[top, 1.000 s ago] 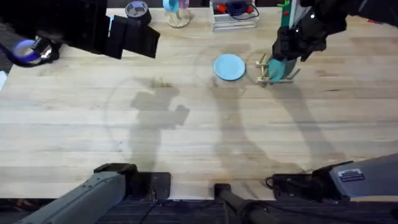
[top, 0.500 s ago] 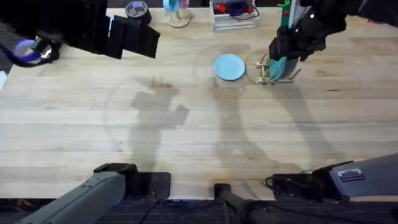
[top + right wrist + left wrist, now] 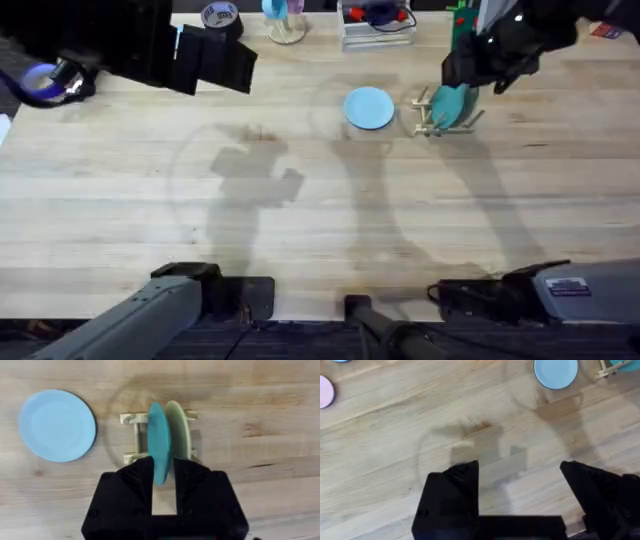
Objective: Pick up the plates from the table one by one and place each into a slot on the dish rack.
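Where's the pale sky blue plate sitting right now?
The flat round pale sky blue plastic plate lies flat on the light wood table, far side in the overhead view, just left of the small wooden dish rack holding the teal plate.

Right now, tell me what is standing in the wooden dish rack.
The dish rack holds a teal plate upright, with a pale green plate right beside it. The right gripper hides their lower edges.

The left tool (image 3: 520, 485) hangs over the bare wood surface (image 3: 395, 445), its 2 black fingers (image 3: 452, 490) spread wide apart. Well beyond it a pale blue plate (image 3: 556, 372) lies flat, and a pink saucer (image 3: 325, 391) shows at the edge.
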